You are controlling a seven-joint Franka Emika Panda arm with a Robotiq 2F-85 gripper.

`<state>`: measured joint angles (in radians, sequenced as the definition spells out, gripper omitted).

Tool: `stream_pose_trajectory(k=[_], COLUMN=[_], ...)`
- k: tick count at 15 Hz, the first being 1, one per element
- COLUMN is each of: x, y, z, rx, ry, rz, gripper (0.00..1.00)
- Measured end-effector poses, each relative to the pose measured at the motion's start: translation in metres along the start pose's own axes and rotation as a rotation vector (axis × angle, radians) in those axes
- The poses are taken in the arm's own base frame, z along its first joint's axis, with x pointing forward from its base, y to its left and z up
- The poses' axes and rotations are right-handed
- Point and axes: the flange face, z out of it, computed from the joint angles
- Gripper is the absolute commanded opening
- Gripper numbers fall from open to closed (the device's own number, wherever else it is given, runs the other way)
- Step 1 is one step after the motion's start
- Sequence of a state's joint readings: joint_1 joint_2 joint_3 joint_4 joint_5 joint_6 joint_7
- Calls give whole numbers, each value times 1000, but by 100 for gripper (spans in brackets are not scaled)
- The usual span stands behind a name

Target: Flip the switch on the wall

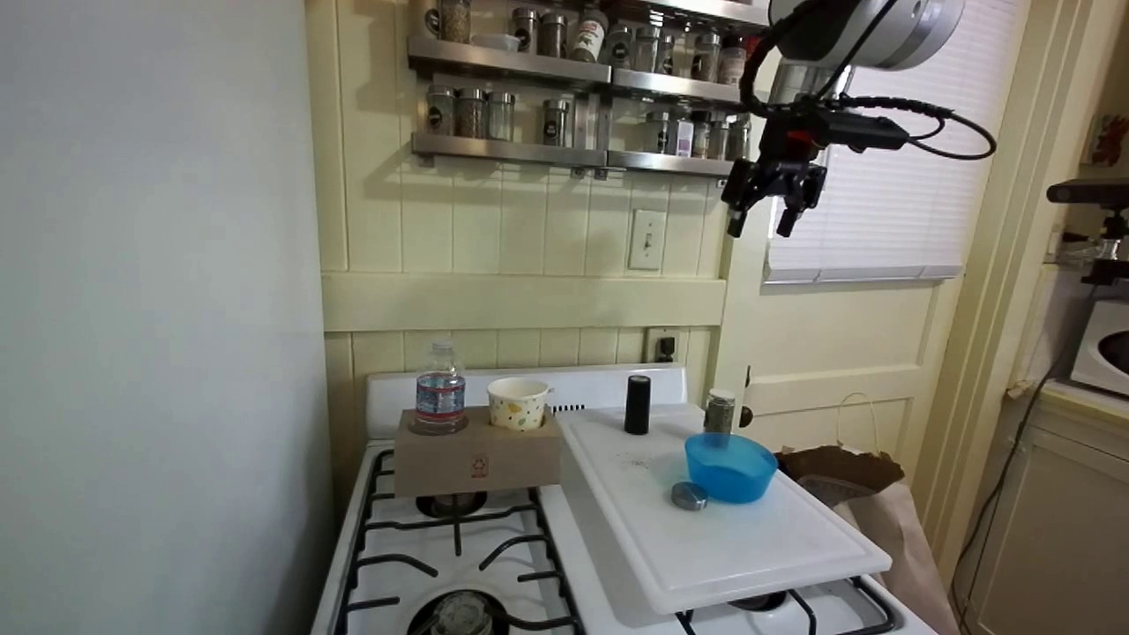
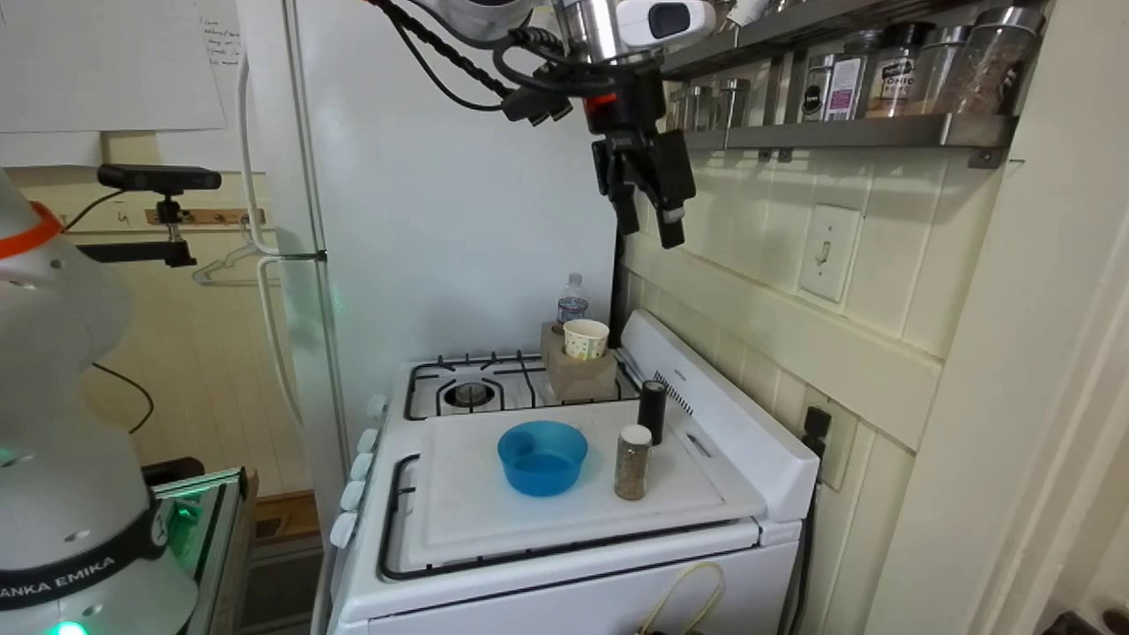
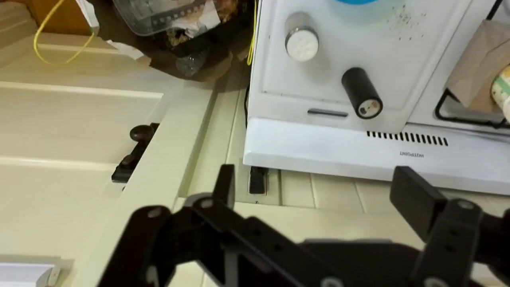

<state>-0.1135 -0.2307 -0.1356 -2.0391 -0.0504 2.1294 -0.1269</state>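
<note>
The switch is an upright off-white plate with a small centre toggle. It also shows in an exterior view, below the spice shelf. It is on the cream beadboard wall; the wall also shows in the wrist view. My gripper is open and empty, fingers pointing down. It hangs in the air apart from the switch, at about shelf-to-switch height, and in an exterior view it stands out from the wall. In the wrist view the spread fingers frame the wall with the plugged outlet; the switch does not show there.
Metal shelves with spice jars jut out above the switch. Below stands a stove with a white board, blue bowl, black cylinder, spice jar and cardboard box. A plugged outlet is low on the wall.
</note>
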Motion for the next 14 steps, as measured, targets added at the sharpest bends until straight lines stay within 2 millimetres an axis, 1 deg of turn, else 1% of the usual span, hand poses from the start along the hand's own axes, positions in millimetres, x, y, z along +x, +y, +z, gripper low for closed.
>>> stream_pose_trajectory(k=[4,7,14], x=[-2,-6,-7], y=[-4,-8,-8], z=[7,5,3], rx=[2,17,18], ry=[120,126,128], rz=[4,-4,-4], gripper=[100,100,100])
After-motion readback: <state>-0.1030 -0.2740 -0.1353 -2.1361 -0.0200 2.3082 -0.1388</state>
